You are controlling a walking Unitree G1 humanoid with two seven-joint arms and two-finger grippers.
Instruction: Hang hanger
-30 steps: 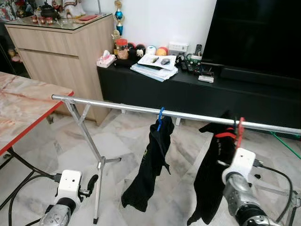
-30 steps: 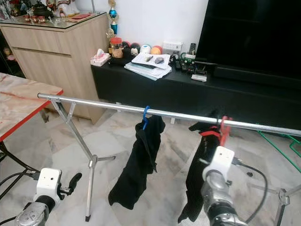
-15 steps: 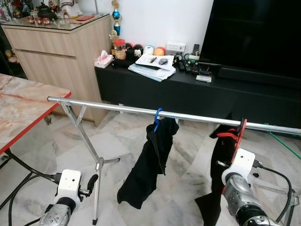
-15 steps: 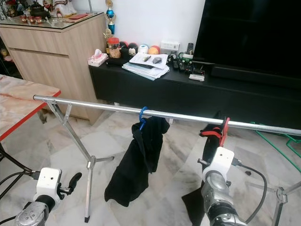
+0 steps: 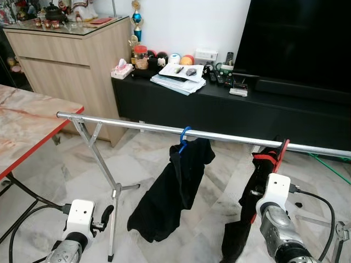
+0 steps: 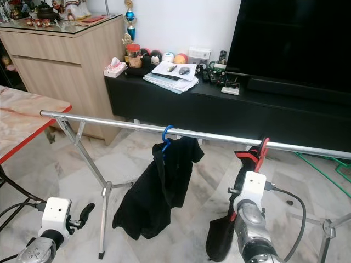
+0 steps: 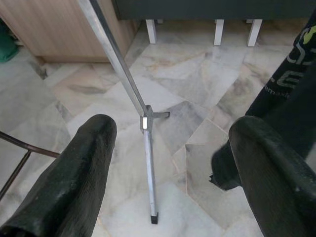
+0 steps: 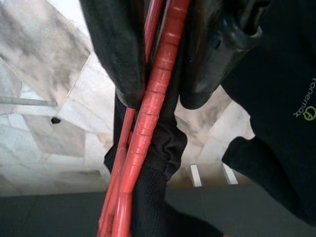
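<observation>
Two garments: both black, both on hangers at one silver rail [image 5: 137,126] that crosses the room on a folding stand.
Red hanger [image 5: 280,155]: at the rail, toward its right end, top edge level with the bar; whether its hook is over the bar cannot be told. A black garment [image 5: 244,219] hangs from it down toward the floor.
Right gripper [image 8: 160,74]: raised just under the rail, its white wrist block directly below the red hanger; fingers [image 8: 121,54] pressed together on the hanger's red wire, with black cloth bunched around it.
Blue hanger [image 5: 184,137]: hooked over the rail near its middle, carrying the other black garment [image 5: 170,194], which swings out to the left at the bottom.
Left gripper [image 7: 168,163]: low, beside the stand's leg [image 7: 148,163], fingers [image 7: 74,173] spread wide apart and holding nothing; marble floor beneath.
Marble surface [image 5: 22,123]: red-edged, at the left, near the rail's left end.
Behind the rail: a low black TV cabinet [image 5: 181,104] with papers, remotes and small ornaments on it, a dark television [image 5: 299,38] above, and a wooden sideboard [image 5: 71,57] to the left.
</observation>
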